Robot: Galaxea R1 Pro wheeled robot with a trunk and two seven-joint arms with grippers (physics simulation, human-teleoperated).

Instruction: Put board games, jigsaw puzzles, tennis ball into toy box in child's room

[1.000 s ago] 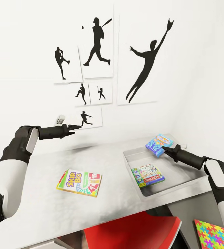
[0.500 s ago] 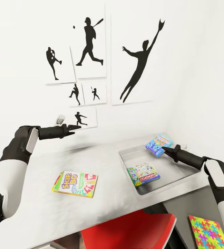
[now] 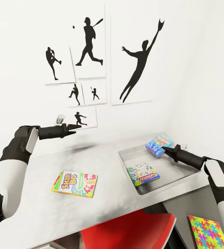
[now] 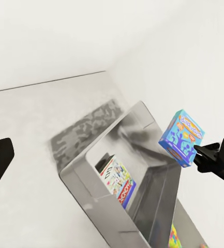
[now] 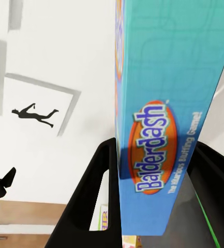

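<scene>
1. Blue Balderdash box pinched between the right gripper's fingers, held above the far end of the toy box.
2. Monopoly box lies flat inside the bin.
3. Skip-Bo box flat on table.
4. Left gripper raised over the table, holding nothing; finger spread unclear.
5. Jigsaw puzzle lies below the table's level, at the right.

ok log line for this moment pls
right claw: shut on blue board game, over toy box | left claw: raised, nothing held | Monopoly: in box | Skip-Bo: on table
</scene>
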